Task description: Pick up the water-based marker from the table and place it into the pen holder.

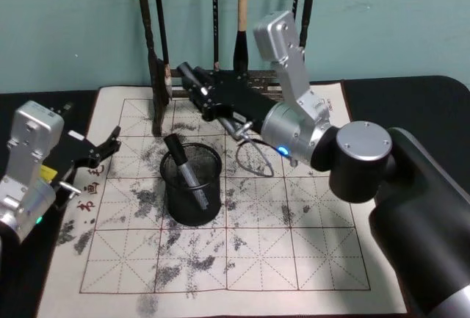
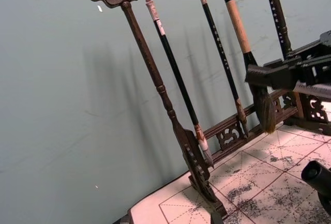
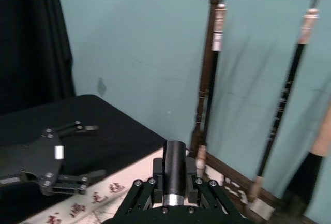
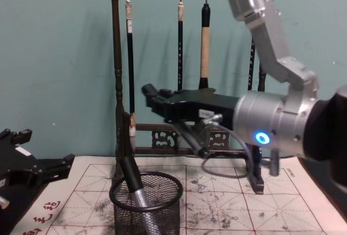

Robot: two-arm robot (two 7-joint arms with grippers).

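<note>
The black wire-mesh pen holder (image 1: 192, 194) (image 4: 147, 205) stands on the ink-stained grid mat. A black and grey marker (image 1: 185, 168) (image 4: 135, 186) leans inside it, top end up. My right gripper (image 1: 192, 81) (image 4: 149, 97) hovers above and behind the holder, close to the brush rack. It is shut on another black water-based marker (image 3: 175, 157), whose end sticks out between the fingers. My left gripper (image 1: 99, 153) (image 3: 97, 150) (image 4: 32, 171) rests open at the mat's left edge with nothing in it.
A tall dark wooden rack (image 2: 155, 79) (image 4: 116, 72) of hanging calligraphy brushes stands along the back of the mat, just behind my right gripper. The mat (image 1: 294, 252) lies on a black table, with free room on its front and right parts.
</note>
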